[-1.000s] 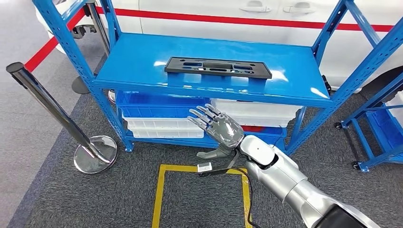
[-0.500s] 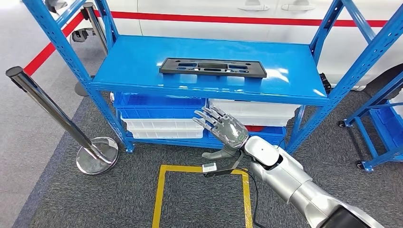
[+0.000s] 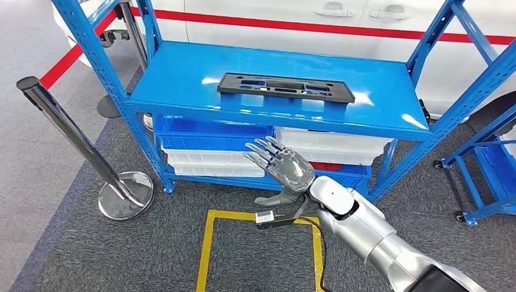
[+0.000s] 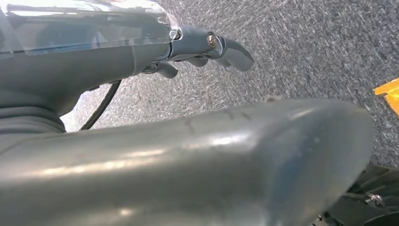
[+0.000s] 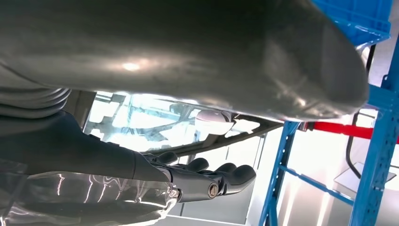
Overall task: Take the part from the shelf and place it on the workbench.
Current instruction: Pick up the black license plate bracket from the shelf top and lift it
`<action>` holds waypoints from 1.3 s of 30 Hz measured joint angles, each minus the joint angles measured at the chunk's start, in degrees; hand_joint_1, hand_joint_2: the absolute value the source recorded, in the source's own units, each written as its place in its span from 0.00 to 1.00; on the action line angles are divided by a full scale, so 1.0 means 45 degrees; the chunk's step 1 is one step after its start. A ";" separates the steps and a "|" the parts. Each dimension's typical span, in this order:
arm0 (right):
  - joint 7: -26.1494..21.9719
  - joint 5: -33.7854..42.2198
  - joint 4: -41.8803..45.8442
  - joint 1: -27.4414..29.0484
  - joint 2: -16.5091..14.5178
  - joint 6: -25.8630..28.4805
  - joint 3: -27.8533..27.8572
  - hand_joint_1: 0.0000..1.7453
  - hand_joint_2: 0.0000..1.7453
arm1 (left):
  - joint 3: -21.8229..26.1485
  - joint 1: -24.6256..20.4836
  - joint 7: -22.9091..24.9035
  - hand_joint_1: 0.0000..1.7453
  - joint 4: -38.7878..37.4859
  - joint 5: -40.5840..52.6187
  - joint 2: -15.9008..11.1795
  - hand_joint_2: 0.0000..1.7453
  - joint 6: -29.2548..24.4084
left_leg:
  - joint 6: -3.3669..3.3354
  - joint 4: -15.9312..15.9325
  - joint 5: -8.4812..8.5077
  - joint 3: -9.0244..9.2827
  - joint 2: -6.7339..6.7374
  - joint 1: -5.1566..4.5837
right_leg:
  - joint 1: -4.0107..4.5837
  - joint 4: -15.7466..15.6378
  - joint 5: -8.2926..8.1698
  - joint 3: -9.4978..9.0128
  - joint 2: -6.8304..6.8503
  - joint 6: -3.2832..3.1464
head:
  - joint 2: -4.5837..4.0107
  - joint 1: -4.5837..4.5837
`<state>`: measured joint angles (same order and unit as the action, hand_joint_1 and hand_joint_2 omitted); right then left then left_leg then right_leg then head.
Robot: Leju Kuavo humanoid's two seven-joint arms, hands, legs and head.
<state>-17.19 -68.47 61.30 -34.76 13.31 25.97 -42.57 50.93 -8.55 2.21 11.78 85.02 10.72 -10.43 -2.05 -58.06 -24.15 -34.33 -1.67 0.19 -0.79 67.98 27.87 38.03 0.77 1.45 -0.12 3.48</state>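
The right hand (image 3: 285,168) is held empty with fingers spread, below and in front of the blue shelf (image 3: 182,82). The black part (image 3: 285,87) is laid flat on that shelf, its long axis left to right. A chrome post (image 3: 67,131) is seen left; stacked bins (image 3: 210,159) sit underneath. The left hand (image 4: 207,47) is seen over grey carpet, fingers loosely curled, holding nothing.

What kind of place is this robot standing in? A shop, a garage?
Probably a car factory or workshop test area. A blue metal shelf rack holds a black plastic part and stacked bins, a white car body stands behind it, and a yellow floor marking frames the robot's spot.
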 joint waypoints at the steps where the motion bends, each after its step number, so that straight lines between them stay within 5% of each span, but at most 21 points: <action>1: 0.0004 -0.0009 0.0006 -0.0023 -0.0001 -0.0002 0.0017 0.00 0.00 | 0.0000 0.0000 0.0000 0.00 0.0000 0.0005 0.0004 0.00 0.0000 | 0.0028 -0.0012 -0.0020 0.0004 -0.0011 -0.0028 | 0.0044 -0.0841 -0.0362 -0.0392 0.0037 -0.0090 | -0.0001 0.0000; 3: 0.0016 -0.0026 0.0026 -0.0080 -0.0006 -0.0017 0.0047 0.00 0.00 | 0.0000 0.0004 0.0002 0.00 0.0000 0.0014 0.0008 0.00 -0.0013 | 0.0121 -0.0022 -0.0045 -0.0034 -0.0009 -0.0070 | 0.0129 -0.1957 -0.0605 -0.0878 0.0106 -0.0219 | 0.0000 0.0000; 7: 0.0033 -0.0047 0.0087 -0.0104 0.0011 -0.0102 0.0057 0.00 0.00 | 0.0002 0.0019 0.0005 0.00 0.0000 0.0024 0.0000 0.00 -0.0089 | 0.0400 -0.0169 -0.0175 -0.0090 0.0060 -0.0079 | 0.0082 -0.2315 -0.0561 -0.1047 0.0119 -0.0363 | 0.0001 0.0001; 9: 0.0034 -0.0050 0.0131 -0.0109 0.0085 -0.0142 0.0057 0.00 0.00 | 0.0005 0.0018 0.0005 0.00 0.0000 0.0023 -0.0005 0.00 -0.0111 | 0.0544 -0.1259 -0.0762 -0.0575 0.0115 -0.0061 | 0.0024 -0.2400 -0.0560 -0.1164 0.0176 -0.0477 | 0.0000 0.0001; 11: 0.0033 -0.0051 0.0153 -0.0091 0.0165 -0.0162 0.0051 0.00 0.00 | 0.0005 0.0033 0.0005 0.00 0.0000 0.0023 -0.0006 0.00 -0.0115 | 0.0654 -0.2998 -0.1498 -0.1485 0.0142 -0.0033 | 0.0034 -0.2397 -0.0512 -0.1209 0.0201 -0.0539 | 0.0001 0.0001; 13: 0.0032 -0.0061 0.0161 -0.0027 0.0195 -0.0165 0.0041 0.00 0.00 | 0.0007 0.0064 0.0005 0.00 0.0000 0.0024 -0.0007 0.00 -0.0113 | 0.0718 -0.3656 -0.1463 -0.1947 0.0155 -0.0006 | 0.0034 -0.2387 -0.0450 -0.1269 0.0197 -0.0528 | 0.0002 0.0003; 16: 0.0051 -0.0074 0.0197 0.0032 0.0200 -0.0159 0.0036 0.00 0.00 | 0.0010 0.0068 0.0005 0.00 0.0000 0.0026 -0.0024 0.00 -0.0112 | 0.0681 -0.1461 -0.0132 -0.1017 0.0139 0.0021 | 0.0029 -0.2343 -0.0279 -0.1454 0.0175 -0.0423 | 0.0000 0.0003; 18: 0.0072 -0.0081 0.0238 0.0032 0.0200 -0.0155 0.0036 0.00 0.00 | 0.0010 0.0061 0.0005 0.00 0.0000 0.0032 -0.0039 0.00 -0.0113 | 0.0536 -0.0247 0.0278 -0.0461 0.0097 0.0007 | 0.0082 -0.2286 -0.0165 -0.1502 0.0138 -0.0309 | 0.0000 0.0000; 23: 0.0086 -0.0107 0.0369 0.0054 0.0170 -0.0147 0.0053 0.00 0.00 | 0.0015 0.0052 0.0005 0.00 0.0000 0.0038 -0.0041 0.00 -0.0115 | 0.0126 0.0052 0.0220 -0.0244 0.0091 0.0032 | 0.0057 -0.1894 0.0213 -0.1386 0.0059 0.0015 | 0.0000 0.0001; 27: 0.0090 -0.0107 0.0396 0.0155 0.0097 -0.0151 0.0070 0.00 0.00 | 0.0015 0.0013 0.0005 0.00 0.0000 0.0039 -0.0043 0.00 -0.0117 | -0.0009 0.0085 0.0091 -0.0090 0.0074 0.0059 | -0.0024 0.1176 0.1353 0.0286 -0.0024 0.0152 | 0.0002 0.0000; 29: 0.0097 -0.0115 0.0397 0.0231 0.0093 -0.0151 0.0073 0.00 0.00 | 0.0015 0.0030 0.0007 0.00 0.0000 0.0051 -0.0045 0.00 -0.0115 | 0.0012 0.0075 -0.0006 0.0025 0.0041 0.0055 | -0.0025 0.1271 0.0899 0.0558 -0.0024 0.0124 | 0.0002 0.0000; 31: 0.0108 -0.0128 0.0410 0.0244 0.0087 -0.0149 0.0096 0.00 0.00 | 0.0015 0.0033 0.0010 0.00 -0.0001 0.0074 -0.0040 0.00 -0.0108 | 0.0070 0.0074 -0.0132 0.0212 0.0022 0.0050 | 0.0009 -0.0383 -0.0225 -0.0064 0.0018 -0.0009 | 0.0001 0.0000; 33: 0.0120 -0.0141 0.0427 0.0229 0.0073 -0.0152 0.0127 0.00 0.00 | 0.0015 0.0018 0.0015 0.00 -0.0013 0.0097 -0.0028 0.00 -0.0100 | 0.0170 0.0063 -0.0233 0.0290 0.0036 0.0014 | 0.0118 -0.1824 -0.0805 -0.0671 0.0120 -0.0183 | 0.0000 -0.0001; 37: 0.0127 -0.0158 0.0458 0.0249 0.0074 -0.0151 0.0144 0.00 0.00 | 0.0015 -0.0003 0.0036 0.00 -0.0024 0.0121 -0.0026 0.00 -0.0085 | 0.0425 0.0055 -0.0357 0.0313 0.0105 -0.0015 | 0.0145 -0.2329 -0.0687 -0.0909 0.0094 -0.0358 | 0.0000 -0.0002; 39: 0.0115 -0.0162 0.0478 0.0235 0.0131 -0.0154 0.0153 0.00 0.00 | 0.0015 -0.0013 0.0042 0.00 -0.0024 0.0120 -0.0026 0.00 -0.0083 | 0.0569 -0.0608 -0.0757 0.0079 0.0146 -0.0022 | 0.0067 -0.2452 -0.0652 -0.1088 0.0113 -0.0481 | 0.0001 -0.0001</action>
<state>-16.67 -69.20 63.45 -33.71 13.89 25.27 -41.88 50.99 -8.61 2.40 11.67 85.56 10.60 -10.80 0.51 -60.79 -27.55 -33.97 -1.01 0.09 -0.49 56.94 24.93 33.14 1.28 -0.71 -0.12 3.47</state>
